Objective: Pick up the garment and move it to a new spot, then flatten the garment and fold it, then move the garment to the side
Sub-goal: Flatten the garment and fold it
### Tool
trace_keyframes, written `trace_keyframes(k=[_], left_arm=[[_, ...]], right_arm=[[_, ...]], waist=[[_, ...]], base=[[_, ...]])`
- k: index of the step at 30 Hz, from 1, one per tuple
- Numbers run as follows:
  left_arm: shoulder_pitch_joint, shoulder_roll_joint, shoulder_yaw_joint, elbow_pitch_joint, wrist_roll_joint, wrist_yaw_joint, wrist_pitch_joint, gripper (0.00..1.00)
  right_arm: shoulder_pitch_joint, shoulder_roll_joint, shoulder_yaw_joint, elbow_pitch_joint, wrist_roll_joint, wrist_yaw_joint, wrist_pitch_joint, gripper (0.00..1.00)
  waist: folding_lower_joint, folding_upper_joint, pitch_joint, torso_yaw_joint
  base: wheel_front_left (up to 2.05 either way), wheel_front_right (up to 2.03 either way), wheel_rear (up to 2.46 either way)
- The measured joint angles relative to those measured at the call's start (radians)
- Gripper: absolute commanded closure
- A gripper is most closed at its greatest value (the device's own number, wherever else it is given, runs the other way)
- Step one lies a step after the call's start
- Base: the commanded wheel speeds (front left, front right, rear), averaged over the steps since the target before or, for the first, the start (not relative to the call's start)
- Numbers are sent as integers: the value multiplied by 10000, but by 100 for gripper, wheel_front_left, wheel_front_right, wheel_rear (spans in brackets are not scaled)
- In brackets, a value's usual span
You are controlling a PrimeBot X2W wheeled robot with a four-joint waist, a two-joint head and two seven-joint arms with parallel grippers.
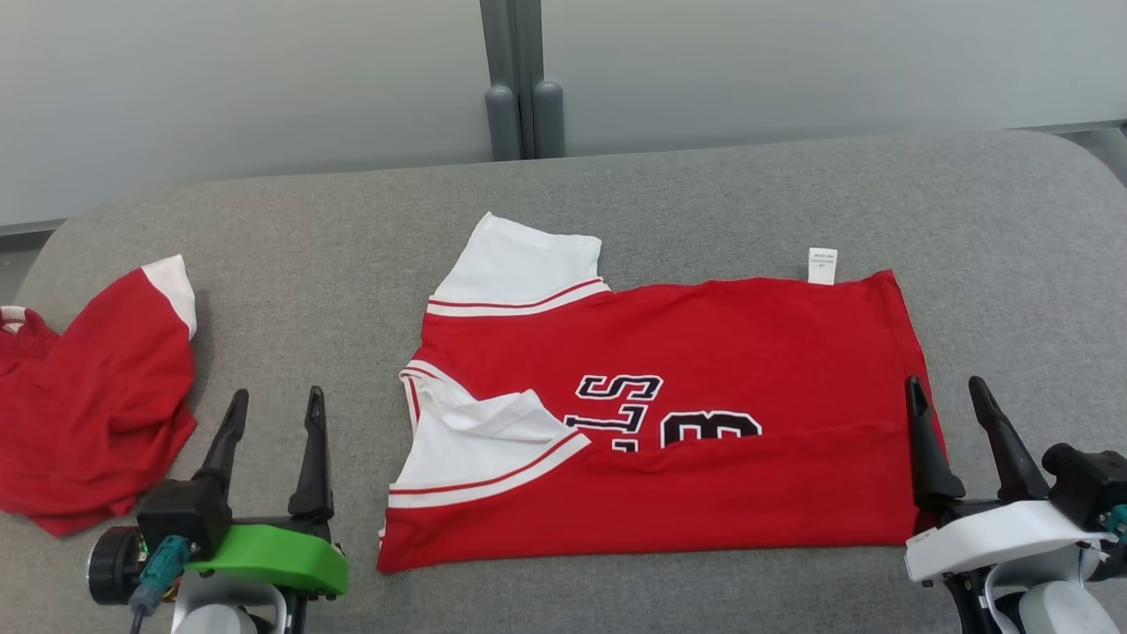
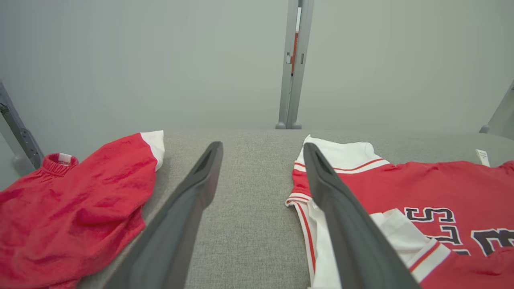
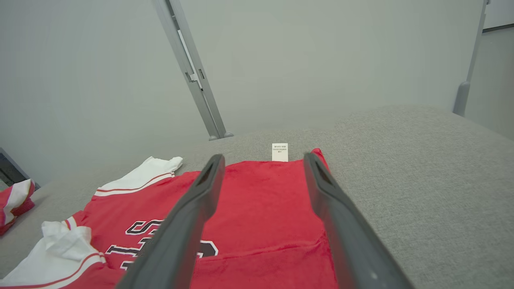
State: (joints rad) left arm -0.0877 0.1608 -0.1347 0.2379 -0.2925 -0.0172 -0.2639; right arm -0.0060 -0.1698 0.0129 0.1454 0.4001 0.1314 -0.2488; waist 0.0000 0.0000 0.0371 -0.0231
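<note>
**Fold partly made, shift to the side not yet begun**

I am holding my left gripper (image 1: 276,394) and my right gripper (image 1: 947,384) with fingers spread wide and nothing between them, both well above the near edge of the grey fabric-covered table top (image 1: 704,194). The red short-sleeved jersey with white sleeves and black lettering (image 1: 669,352) is lying flat in the middle of that top, collar end to the left and hem end to the right.

Judging from how it is lying, the relocating and flattening are looking done and the folding begun. The near long edge is lying turned up over the lower half of the lettering, and the near white sleeve is lying tucked in over the chest. The far sleeve is sticking out beyond the body, and a small white care label (image 1: 822,266) is poking out at the far right. I am reckoning that more folds and the shift to the side are remaining.

My right fingers are standing above the jersey's right edge; they are not touching it. My left fingers are standing over bare grey cloth between the jersey and a crumpled red garment with white trim (image 1: 88,414) at the left. Open cloth is running to the right and along the far side, so the right is looking the freer way to go.
</note>
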Motion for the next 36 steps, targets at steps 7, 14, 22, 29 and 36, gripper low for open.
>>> trace_keyframes(k=[7, 14, 22, 29, 36], left_arm=[[-89, -69, 500, -21, 453, -71, 0, 0], [-64, -65, 932, 150, 566, -274, 0, 0], [145, -148, 1014, 163, 717, -514, 0, 0], [300, -249, 1074, 205, 909, -621, 0, 0], [296, -397, 1070, 324, 940, -727, 0, 0]], right_arm=[[-3, 44, 12, -280, -443, 0, -98, 0], [223, 148, -111, -826, -1007, 0, -130, 0], [703, 372, -219, -1168, -1434, 0, -138, 0], [854, 456, -169, -1147, -1595, 0, -138, 0], [848, 454, -192, -986, -1601, 0, -138, 0]], waist=[[0, 0, -56, -78], [0, 0, -17, -51], [0, 0, 3, 111], [0, 0, -22, 148], [0, 0, -28, 112]], base=[[0, 0, 0], [0, 0, 0], [0, 0, 0], [0, 0, 0], [0, 0, 0]])
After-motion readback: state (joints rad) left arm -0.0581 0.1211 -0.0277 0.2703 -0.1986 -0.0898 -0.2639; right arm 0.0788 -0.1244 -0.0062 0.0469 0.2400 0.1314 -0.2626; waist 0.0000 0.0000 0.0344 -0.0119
